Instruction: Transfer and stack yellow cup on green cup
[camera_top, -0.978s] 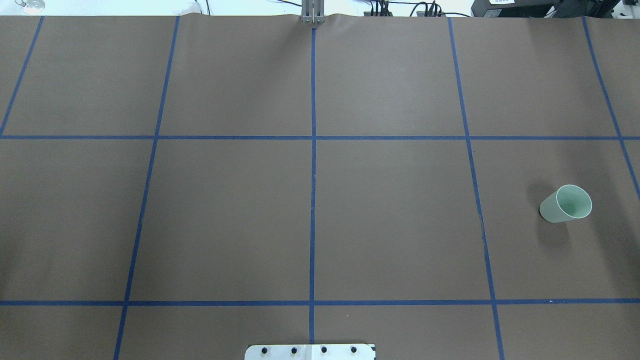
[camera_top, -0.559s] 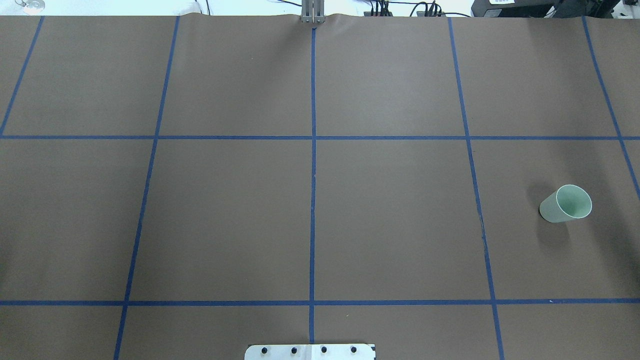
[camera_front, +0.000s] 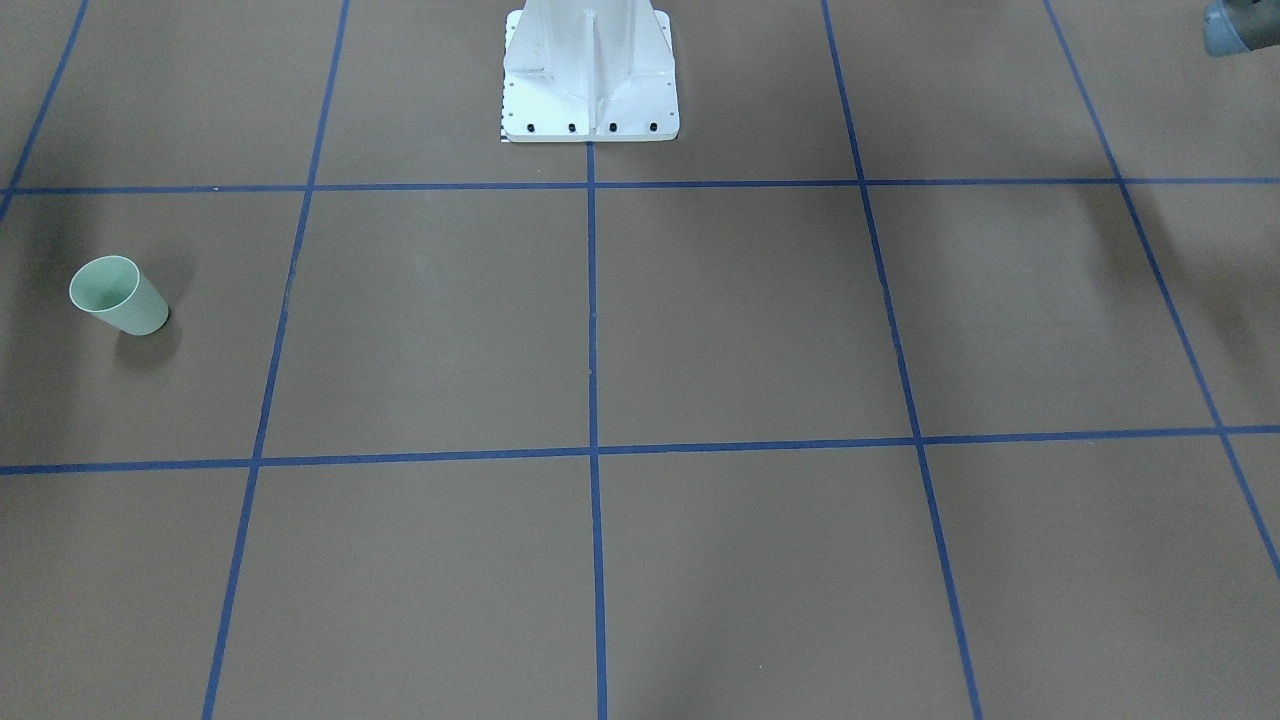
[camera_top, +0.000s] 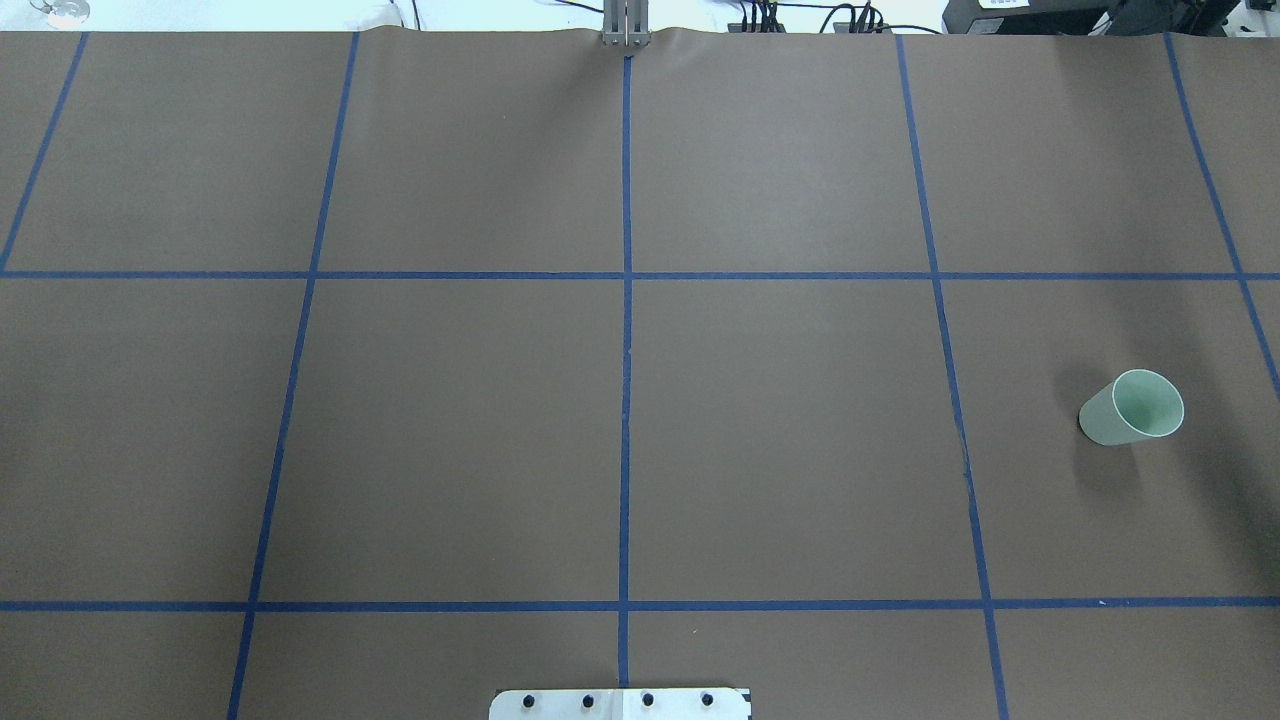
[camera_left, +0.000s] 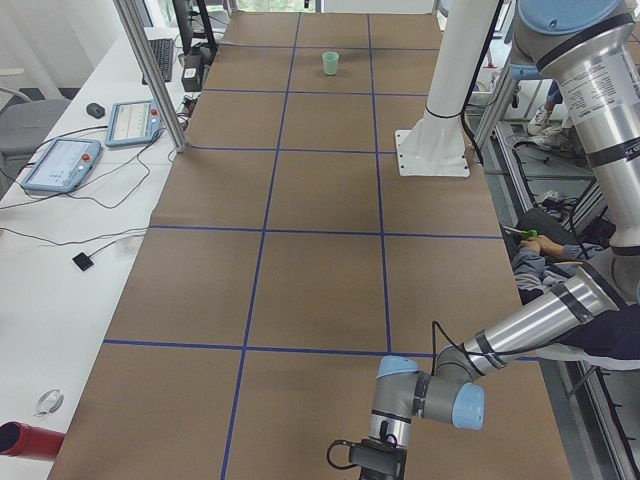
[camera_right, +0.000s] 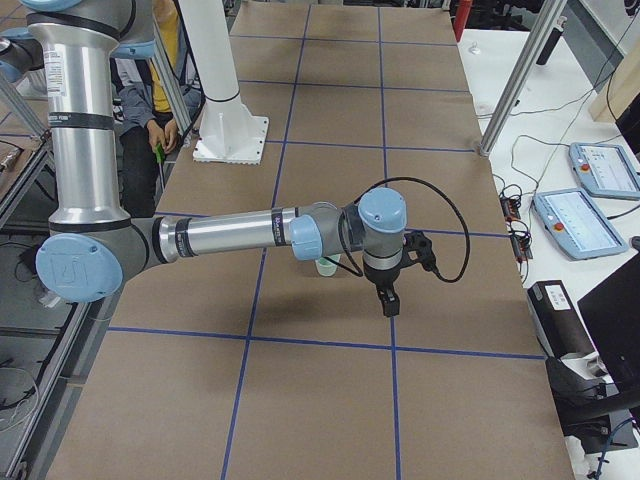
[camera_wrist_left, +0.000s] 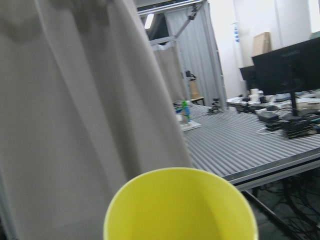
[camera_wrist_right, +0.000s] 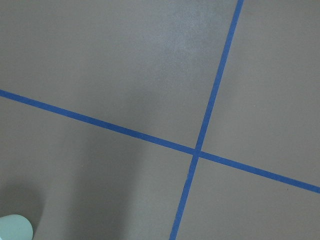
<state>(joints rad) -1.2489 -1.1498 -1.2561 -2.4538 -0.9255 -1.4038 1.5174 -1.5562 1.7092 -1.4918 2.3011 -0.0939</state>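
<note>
The green cup stands upright at the table's right side; it also shows in the front view, the left view and the corner of the right wrist view. The yellow cup fills the bottom of the left wrist view, rim toward the camera, with no fingers in sight. My left gripper is at the table's left end; it holds the yellow cup. My right gripper hangs above the table beside the green cup; it is open.
Brown paper with a blue tape grid covers the table. The white robot pedestal stands at the robot's edge. Tablets and cables lie on the white bench beyond the far edge. A person sits behind the robot.
</note>
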